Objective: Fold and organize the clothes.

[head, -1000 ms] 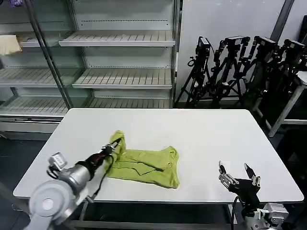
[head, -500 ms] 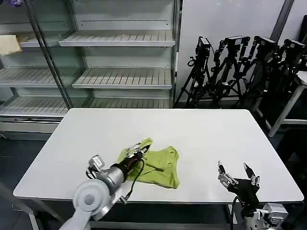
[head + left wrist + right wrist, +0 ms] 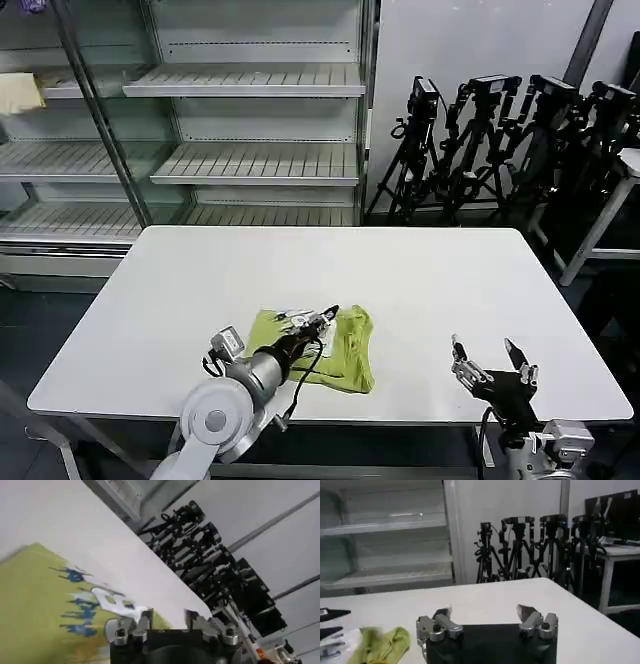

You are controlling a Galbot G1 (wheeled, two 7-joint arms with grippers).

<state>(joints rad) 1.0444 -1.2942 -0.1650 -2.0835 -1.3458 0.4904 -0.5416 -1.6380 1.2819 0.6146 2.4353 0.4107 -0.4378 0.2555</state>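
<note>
Lime T-shirt (image 3: 340, 350) bunched on the white table (image 3: 330, 270), near the front edge, a little left of its middle. Blue print and a white label visible on the fabric in the left wrist view. Left gripper (image 3: 322, 319) over the shirt, near its back edge, reaching in from the front-left corner; jaws wide apart, no cloth pinched between them. Right gripper (image 3: 488, 352) near the front edge toward the right corner, well apart from the shirt, fingers spread wide, holding nothing.
</note>
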